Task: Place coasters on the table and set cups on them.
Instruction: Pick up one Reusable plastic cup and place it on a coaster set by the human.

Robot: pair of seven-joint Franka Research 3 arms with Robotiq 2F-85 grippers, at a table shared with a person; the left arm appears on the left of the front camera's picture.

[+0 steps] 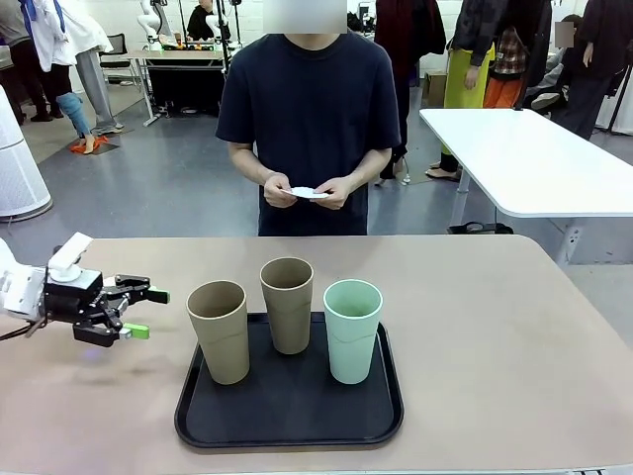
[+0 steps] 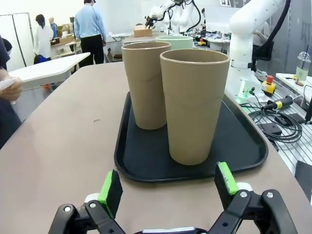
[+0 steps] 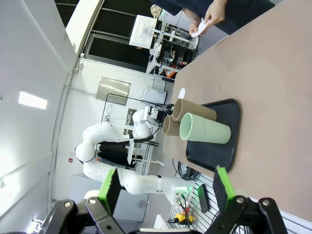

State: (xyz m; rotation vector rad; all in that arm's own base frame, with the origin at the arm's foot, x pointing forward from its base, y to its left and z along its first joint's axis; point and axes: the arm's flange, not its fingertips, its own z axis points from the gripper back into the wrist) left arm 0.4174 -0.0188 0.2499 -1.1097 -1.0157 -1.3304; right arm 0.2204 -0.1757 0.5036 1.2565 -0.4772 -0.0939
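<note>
Beige-tan matte table [image 1: 514, 327]: one coaster laid so far. Black rectangular tray [image 1: 287, 421] at the near edge carries two tan-brown tapered cups [image 1: 218, 332] and one mint green cup [image 1: 352, 331]. White lacy paper coasters [image 1: 309, 192] sit in the person's hands [image 1: 280, 190] beyond the far edge. Left gripper [image 1: 148, 314], by the left edge, and right gripper [image 3: 165, 181] gape empty. Next: other coasters down, then cups lifted.

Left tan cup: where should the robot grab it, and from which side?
Grip the cup by its wall, about mid-height, coming in level from the robot's left. It stands upright on the tray, has no handle and widens upward, so it likely won't slip down. That side is free, and the open left tool faces it.
</note>
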